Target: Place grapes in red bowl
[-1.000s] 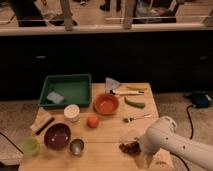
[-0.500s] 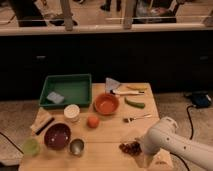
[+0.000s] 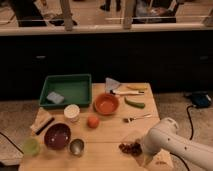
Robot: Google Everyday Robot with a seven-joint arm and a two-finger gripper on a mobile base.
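keeping the gripper (image 3: 141, 151) low at the near right part of the tabletop (image 3: 110, 136), close beside the grapes (image 3: 129, 148), perhaps touching them. cannot tell if open or clamped. comparing with a moment ago: almost no change, same arm pose, same place for the grapes, not lifted. probably means grasping in progress, nothing delivered yet. remains to carry them to the red bowl (image 3: 106, 105), well apart toward the far middle, empty inside.

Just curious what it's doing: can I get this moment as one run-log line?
task: grapes to red bowl | gripper: at grapes, table front right | red bowl: holds no grapes
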